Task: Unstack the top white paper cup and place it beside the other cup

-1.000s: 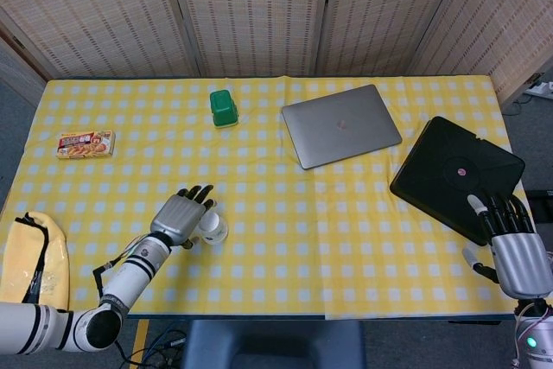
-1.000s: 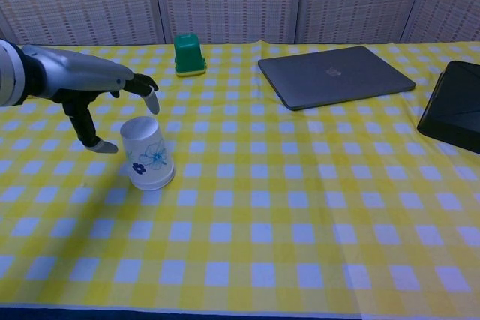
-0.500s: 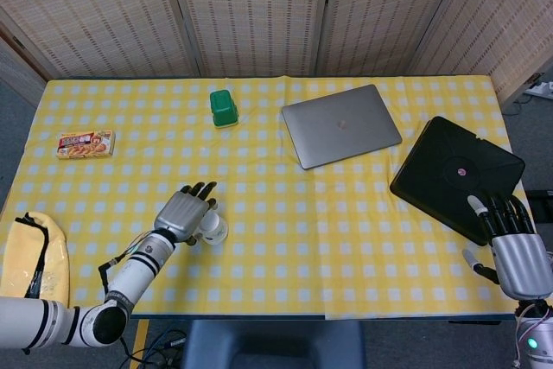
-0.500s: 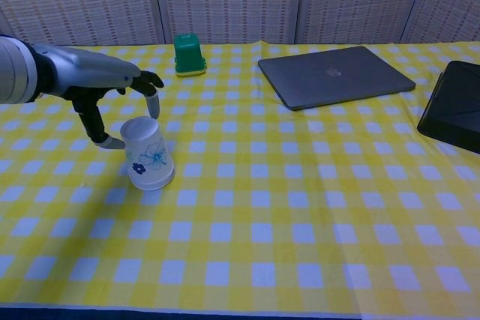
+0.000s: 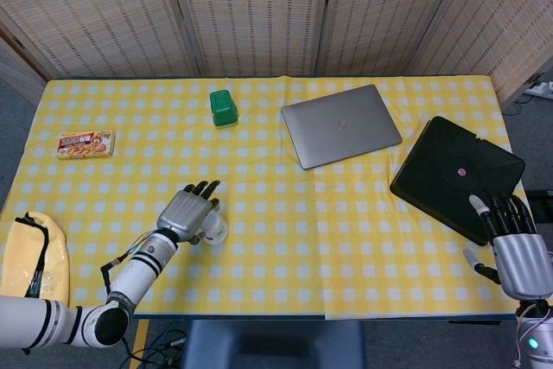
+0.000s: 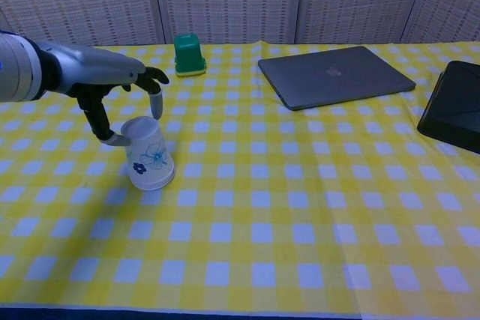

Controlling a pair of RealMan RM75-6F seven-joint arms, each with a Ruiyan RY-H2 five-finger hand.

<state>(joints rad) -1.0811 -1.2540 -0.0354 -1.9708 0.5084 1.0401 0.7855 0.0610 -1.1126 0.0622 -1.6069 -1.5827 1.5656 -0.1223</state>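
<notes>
A white paper cup with a blue flower print (image 6: 148, 155) stands upside down on the yellow checked cloth; I cannot tell whether it is one cup or a nested pair. In the head view the cup (image 5: 216, 230) is partly hidden under my left hand (image 5: 186, 212). From the chest view, my left hand (image 6: 112, 80) hovers over the cup's base with its fingers spread. Its thumb tip is at the cup's left upper edge, and its fingertips (image 6: 157, 104) hang just above the cup. My right hand (image 5: 518, 252) is held above the table's front right corner, fingers extended, holding nothing.
A green box (image 5: 224, 107) sits at the back, a closed grey laptop (image 5: 340, 124) to its right, and a black flat pad (image 5: 456, 174) near my right hand. A food packet (image 5: 85, 143) and a yellow bag (image 5: 33, 257) lie at the left.
My left hand has shifted right, over the cup, and its thumb has come in to the cup's left side. The cup and the right hand have not moved.
</notes>
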